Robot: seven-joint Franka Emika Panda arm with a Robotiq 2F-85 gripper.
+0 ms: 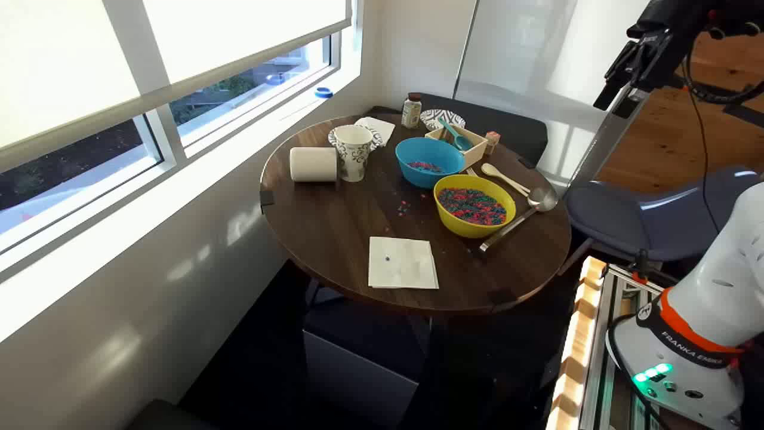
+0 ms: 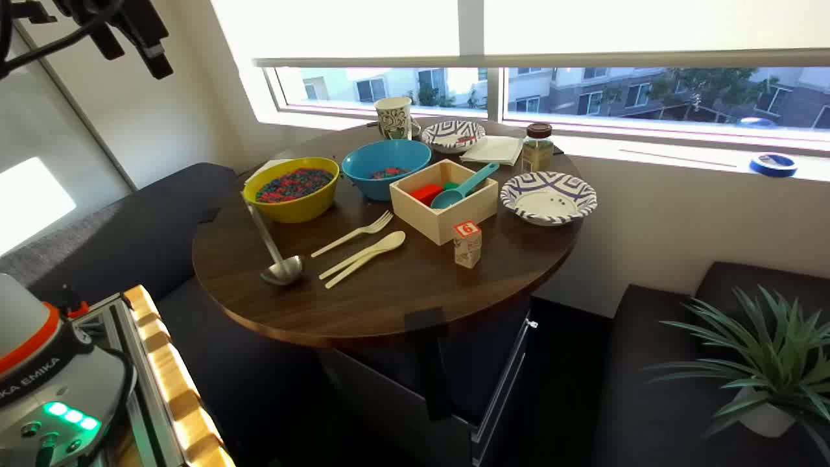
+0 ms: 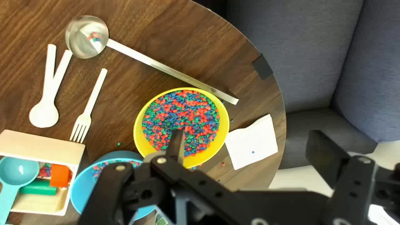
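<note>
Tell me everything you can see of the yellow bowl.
The yellow bowl is round and open-topped, with smooth walls, and looks like plastic. It stands upright on the dark, wood-grained table, filled to below its rim with small red, blue and green pieces. The blue bowl and the long-handled metal ladle are close beside it; whether either touches it cannot be told. The open gripper hangs higher up, apart from it.

Got a ladle just beside the fuller bowl on the surface — fork between ladle and box, scoop in the box.
</note>
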